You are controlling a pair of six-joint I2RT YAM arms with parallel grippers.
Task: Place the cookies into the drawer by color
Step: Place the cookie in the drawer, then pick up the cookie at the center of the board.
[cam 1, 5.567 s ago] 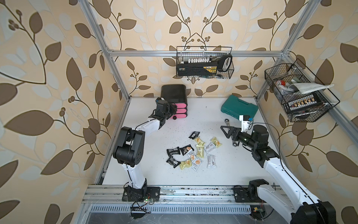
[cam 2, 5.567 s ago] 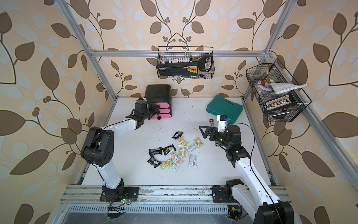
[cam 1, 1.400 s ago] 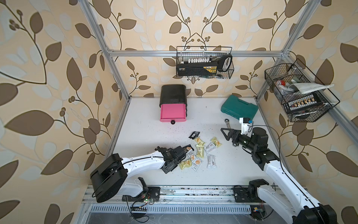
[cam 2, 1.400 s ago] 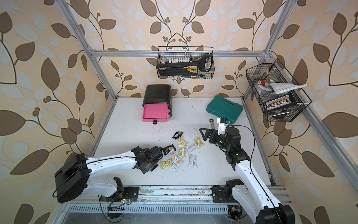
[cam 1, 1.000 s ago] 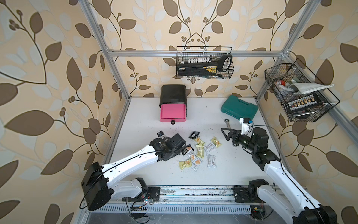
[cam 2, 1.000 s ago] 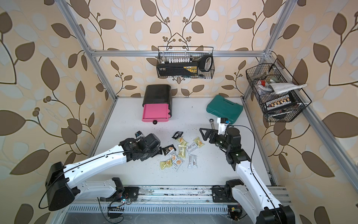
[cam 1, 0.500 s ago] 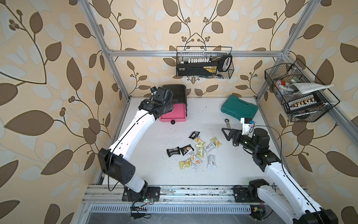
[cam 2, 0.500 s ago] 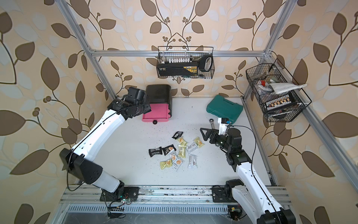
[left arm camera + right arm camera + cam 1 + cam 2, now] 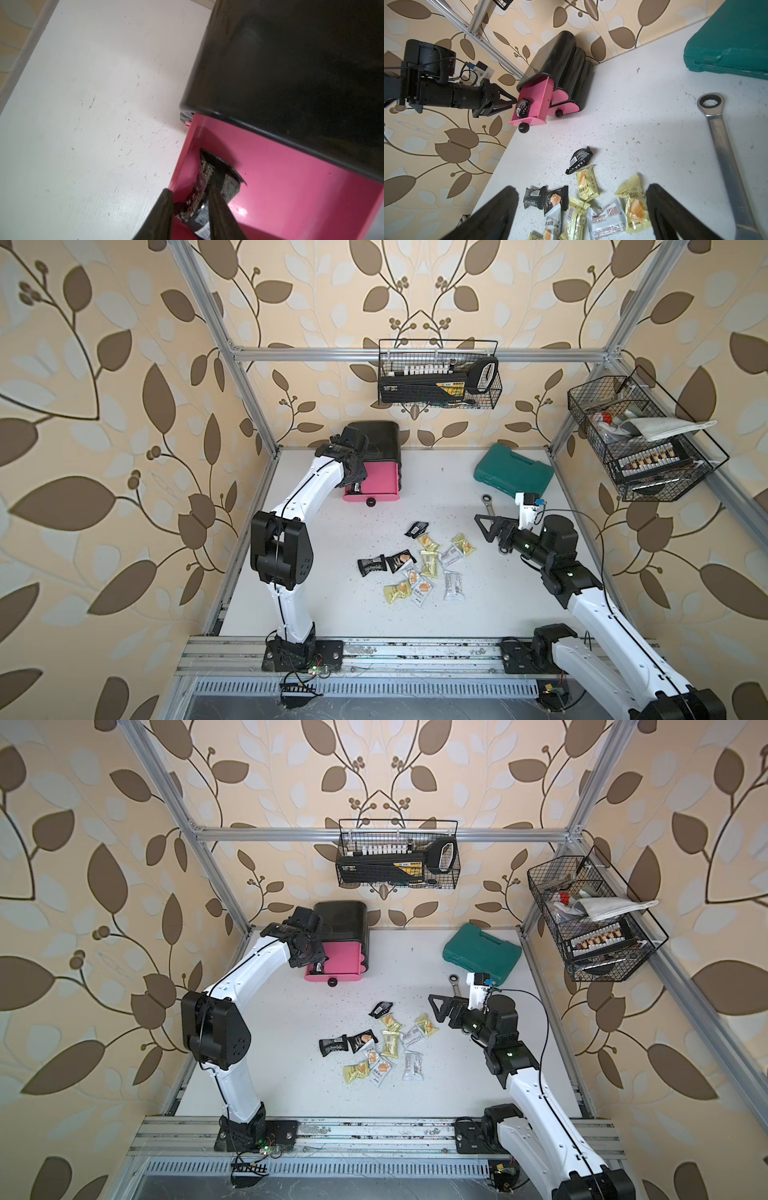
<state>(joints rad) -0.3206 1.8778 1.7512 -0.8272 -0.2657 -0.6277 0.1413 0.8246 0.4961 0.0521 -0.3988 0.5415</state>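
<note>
In a top view, your left tool reaches into the open top drawer at the far edge of the surface; cookies lie mid-surface. Left wrist: narrow jaws flank a black cookie; you cannot tell if they grip. Right wrist: your right tool gapes wide.

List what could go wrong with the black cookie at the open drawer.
1. The black cookie lies between the fingers of the left gripper, right by the side wall of the open drawer; it may catch there or spill onto the table.
2. Pulling away, the fingers could bump the drawer.
</note>
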